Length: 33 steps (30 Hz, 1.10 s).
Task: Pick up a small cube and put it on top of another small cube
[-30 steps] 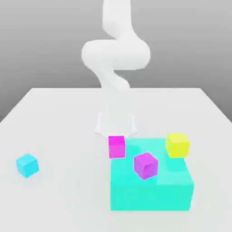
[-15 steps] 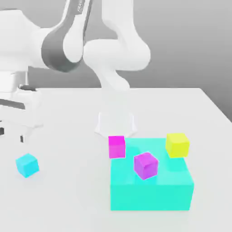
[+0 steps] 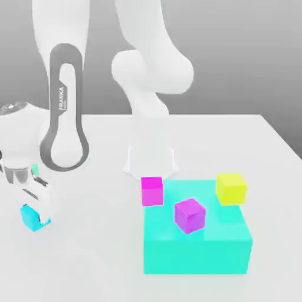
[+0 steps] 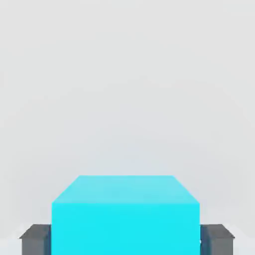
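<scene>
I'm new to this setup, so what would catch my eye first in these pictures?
First, the white arm reaching down at the exterior view's left, its gripper shut on the blue cube on the table. Then the big turquoise block at lower right, carrying magenta, purple and yellow cubes.

in the exterior view the tool covers part of the light blue cube, leaving much of its left side showing. the arm's upper links run off the top edge. in the hand view the cube and both fingers are cut by the edge.
</scene>
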{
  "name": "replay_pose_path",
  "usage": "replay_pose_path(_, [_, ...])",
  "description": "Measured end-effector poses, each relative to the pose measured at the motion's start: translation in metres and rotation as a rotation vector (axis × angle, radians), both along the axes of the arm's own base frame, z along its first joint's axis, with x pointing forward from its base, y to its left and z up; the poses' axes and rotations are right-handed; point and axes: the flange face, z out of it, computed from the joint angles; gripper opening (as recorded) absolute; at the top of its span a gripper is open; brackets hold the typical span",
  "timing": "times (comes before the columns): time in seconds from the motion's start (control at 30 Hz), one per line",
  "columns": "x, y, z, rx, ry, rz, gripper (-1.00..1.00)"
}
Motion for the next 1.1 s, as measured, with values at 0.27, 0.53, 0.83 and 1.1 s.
replay_pose_path(0.27, [0.001, -0.001, 0.042, -0.003, -0.001, 0.002, -1.00])
replay_pose_path(0.53, [0.107, 0.136, 0.115, 0.057, -0.032, 0.324, -1.00])
replay_pose_path(0.83, [0.130, 0.354, 0.203, 0.023, -0.007, 0.738, -1.00])
replay_pose_path(1.1, [0.123, 0.382, 0.151, 0.004, -0.001, 0.791, 1.00])
